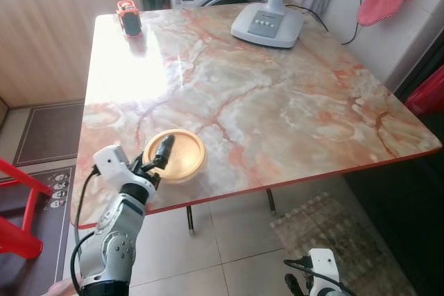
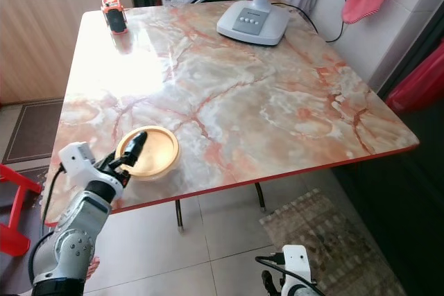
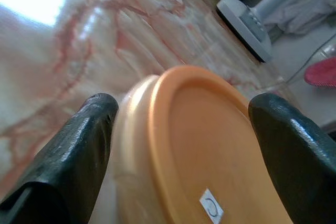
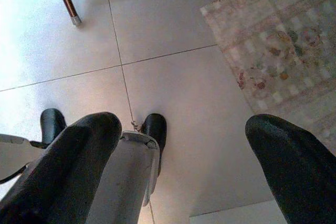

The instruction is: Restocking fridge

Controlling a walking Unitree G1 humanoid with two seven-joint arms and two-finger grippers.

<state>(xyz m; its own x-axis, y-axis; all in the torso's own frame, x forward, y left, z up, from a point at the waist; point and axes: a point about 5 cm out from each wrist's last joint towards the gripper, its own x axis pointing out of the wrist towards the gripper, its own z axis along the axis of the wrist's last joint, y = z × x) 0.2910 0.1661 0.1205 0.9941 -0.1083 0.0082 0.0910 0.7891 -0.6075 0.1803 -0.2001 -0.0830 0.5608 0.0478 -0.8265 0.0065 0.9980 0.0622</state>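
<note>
Nearest us, our left gripper (image 3: 178, 145) stands with its jaws spread wide on either side of the one orange lidded container (image 1: 175, 154); whether the fingers touch it we cannot tell. It sits near the front edge of the marble table (image 1: 277, 102). Our right gripper (image 4: 184, 166) hangs open over the floor tiles (image 4: 173, 24). Farther off stand one fan base (image 1: 267, 24) and one small red toy car (image 1: 128, 16).

Round orange lidded container (image 1: 175, 155) — flat on the marble table (image 1: 277, 109) — near its front-left edge
</note>
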